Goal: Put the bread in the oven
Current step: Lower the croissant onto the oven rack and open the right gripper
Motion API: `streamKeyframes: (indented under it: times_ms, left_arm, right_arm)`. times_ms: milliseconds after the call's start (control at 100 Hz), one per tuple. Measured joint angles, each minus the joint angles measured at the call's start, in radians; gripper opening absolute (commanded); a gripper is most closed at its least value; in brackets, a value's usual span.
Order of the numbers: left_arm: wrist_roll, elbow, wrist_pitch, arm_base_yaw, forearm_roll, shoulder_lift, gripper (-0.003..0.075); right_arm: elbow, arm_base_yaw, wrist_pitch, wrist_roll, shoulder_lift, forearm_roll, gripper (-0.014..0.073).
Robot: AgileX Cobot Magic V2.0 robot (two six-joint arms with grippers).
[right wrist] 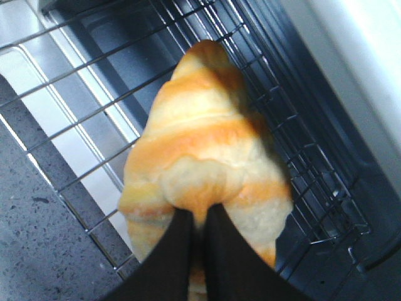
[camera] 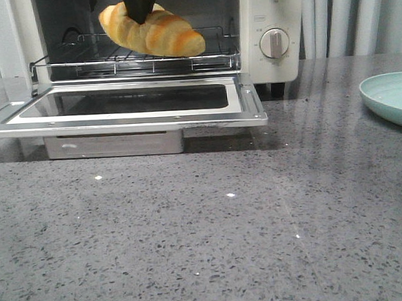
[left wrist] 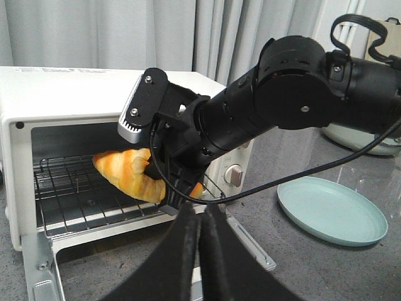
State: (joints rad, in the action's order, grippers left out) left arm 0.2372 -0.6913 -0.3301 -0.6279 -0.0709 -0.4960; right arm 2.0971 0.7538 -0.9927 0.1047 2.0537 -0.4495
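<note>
The right gripper pinches the bread at its middle, holding it inside the open oven, above the rack. The roll tilts, its end at four o'clock lowest. Released now, it may roll off the rack's front onto the door. The left gripper looks nearly closed, empty.

The right hand is cut off by the front view's top edge, only its dark fingertips showing on the bread. In its wrist view the bread is blurred, its near end hidden behind the fingers.
</note>
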Motion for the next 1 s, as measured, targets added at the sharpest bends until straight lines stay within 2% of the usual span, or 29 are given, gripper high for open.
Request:
streamKeyframes:
  times_ms: [150, 290, 730, 1000]
  left_arm:
    - [0.000, 0.000, 0.000, 0.000, 0.000, 0.000, -0.0022]
    - [0.000, 0.000, 0.000, 0.000, 0.000, 0.000, -0.0022]
    - [0.000, 0.000, -0.001, 0.000, 0.000, 0.000, -0.0022]
    - [0.000, 0.000, -0.069, 0.000, -0.020, 0.000, -0.0022]
  right_arm:
    - [0.000, 0.000, 0.006, 0.000, 0.000, 0.000, 0.0147]
    - [0.000, 0.000, 0.012, 0.000, 0.000, 0.000, 0.0208]
    - [0.000, 0.002, 0.009, 0.002, 0.000, -0.002, 0.0209]
    - [0.000, 0.041, -0.033, 0.002, -0.024, -0.004, 0.0202]
